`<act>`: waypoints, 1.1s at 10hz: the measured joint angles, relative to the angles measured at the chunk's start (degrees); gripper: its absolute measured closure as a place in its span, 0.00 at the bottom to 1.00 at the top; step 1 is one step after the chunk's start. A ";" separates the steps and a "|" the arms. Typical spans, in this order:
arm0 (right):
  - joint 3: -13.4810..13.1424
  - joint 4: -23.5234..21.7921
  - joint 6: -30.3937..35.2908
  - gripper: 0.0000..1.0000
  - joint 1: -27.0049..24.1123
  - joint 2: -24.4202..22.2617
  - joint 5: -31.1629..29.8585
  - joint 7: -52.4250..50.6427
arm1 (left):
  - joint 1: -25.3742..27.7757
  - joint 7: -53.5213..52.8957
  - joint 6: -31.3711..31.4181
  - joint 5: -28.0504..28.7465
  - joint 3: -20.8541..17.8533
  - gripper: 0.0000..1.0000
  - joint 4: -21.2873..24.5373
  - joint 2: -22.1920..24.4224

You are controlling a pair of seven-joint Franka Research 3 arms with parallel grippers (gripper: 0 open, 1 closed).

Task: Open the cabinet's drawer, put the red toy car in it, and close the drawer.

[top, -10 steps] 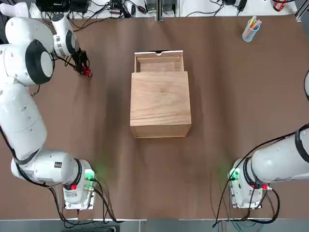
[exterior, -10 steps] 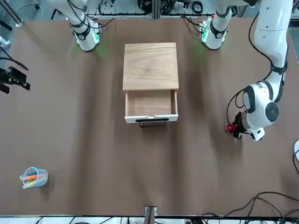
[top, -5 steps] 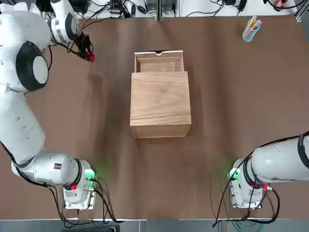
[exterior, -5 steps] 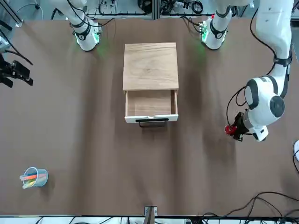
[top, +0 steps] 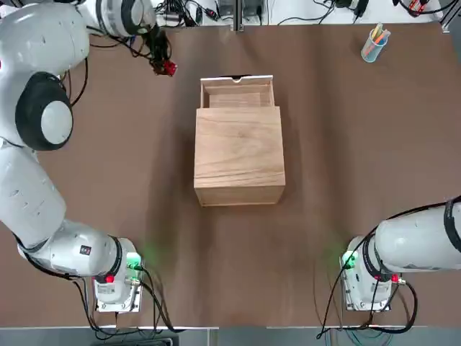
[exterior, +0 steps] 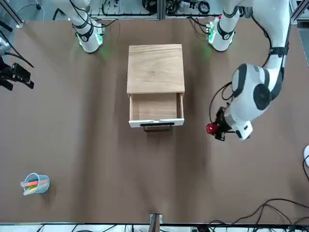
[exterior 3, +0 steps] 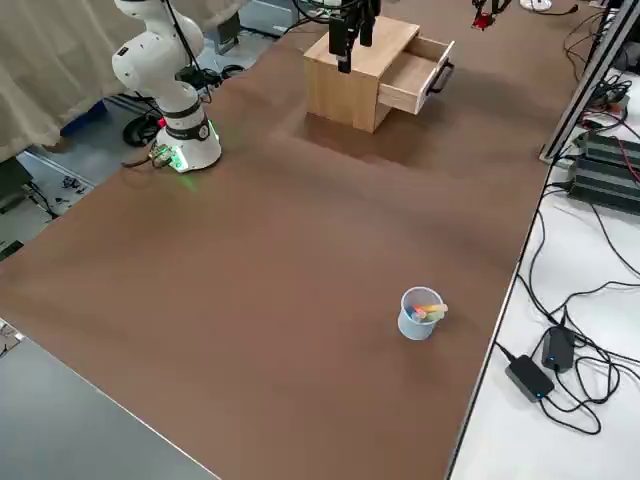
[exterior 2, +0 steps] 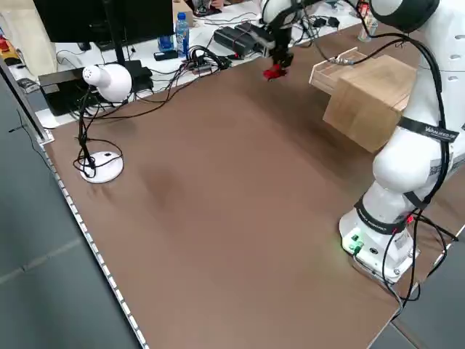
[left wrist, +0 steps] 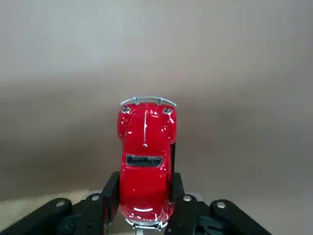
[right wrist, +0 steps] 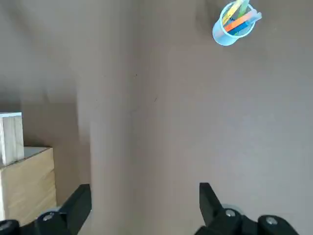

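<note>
The red toy car (top: 169, 69) hangs above the table, and my left gripper (top: 163, 63) is shut on it. It is a short way left of the open drawer (top: 238, 92), beyond the cabinet's (top: 239, 155) far left corner. In the left wrist view the car (left wrist: 145, 156) sits nose-out between the two black fingers (left wrist: 111, 193). In the front view the car (exterior: 211, 128) is level with the drawer's (exterior: 155, 108) dark handle. The drawer holds nothing visible. My right gripper (right wrist: 144, 205) is open and raised far off at the table's right side (exterior: 14, 76).
A pale blue cup of crayons (top: 374, 43) stands at the far right corner. Cables and gear line the far table edge. A white lamp stands near the left far edge. Bare brown tabletop lies between the car and the drawer.
My left gripper has carried the car up off the table's left side and swung it to the right, toward the open drawer. The right arm has hardly moved.
</note>
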State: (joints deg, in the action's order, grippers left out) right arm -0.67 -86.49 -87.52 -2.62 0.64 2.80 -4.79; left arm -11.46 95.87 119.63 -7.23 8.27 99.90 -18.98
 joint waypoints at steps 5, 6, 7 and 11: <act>0.20 -0.01 -0.88 0.01 0.02 0.00 0.02 0.02 | -9.17 18.05 -4.03 1.74 6.26 0.55 -5.54 -0.05; 0.40 -0.07 -0.88 0.01 0.15 0.07 0.03 0.02 | -11.51 20.75 -4.03 1.76 6.34 0.55 -5.92 -0.25; 0.57 -0.13 -0.88 0.01 0.38 0.19 0.03 0.02 | -13.54 22.68 -4.09 1.82 6.37 0.55 -6.44 -0.55; 0.83 -0.42 -0.92 0.01 2.83 2.78 0.07 0.02 | -16.69 24.28 -4.20 2.97 6.35 0.55 -7.67 -5.05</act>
State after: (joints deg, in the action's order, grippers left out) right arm 0.16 -86.91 -88.43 0.21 3.42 2.87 -4.78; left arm -28.16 120.15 115.43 -4.26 14.61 92.23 -24.04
